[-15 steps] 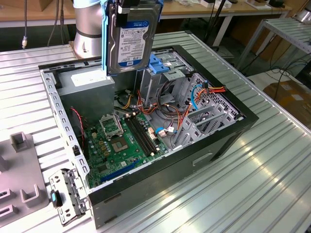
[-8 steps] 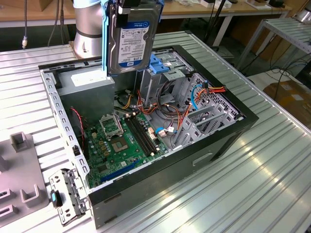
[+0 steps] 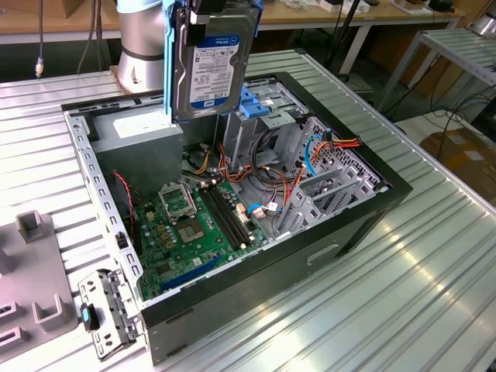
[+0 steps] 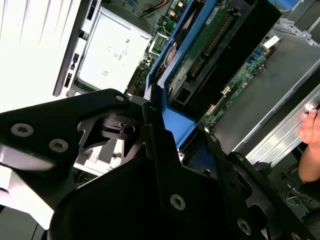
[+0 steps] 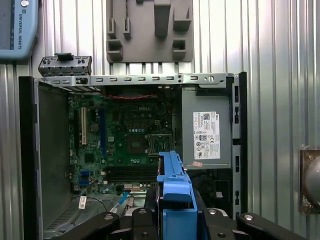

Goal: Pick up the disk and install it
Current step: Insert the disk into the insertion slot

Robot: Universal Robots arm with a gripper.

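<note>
Workshop benches and cables fill the background, with cardboard boxes on the floor at the exterior view's right. The ribbed metal counter [image 3: 403, 294] carries an open computer case [image 3: 364, 213] lying on its side. That leaves the inside open from above, which I judge is what lets the arm work into it. A grey fixture tray [image 3: 31, 287] lies on the counter just beside the case.

Inside, the grey power supply [image 3: 136, 147] sits in one corner, the green motherboard [image 3: 194, 225] lies flat on the floor of the case, and the metal drive cage [image 3: 310, 155] stands among orange and red wiring.

The disk [image 3: 213, 66] is off the counter, hanging upright above the case, over the power supply end. The claw [image 5: 175, 205] is clamped across the disk's blue rails [image 5: 172, 180]. The edge-on hold probably suits sliding it into a bay; it is not yet seated.

A person's hand [image 4: 310, 125] rests at the case's metal edge in the second wrist view.
</note>
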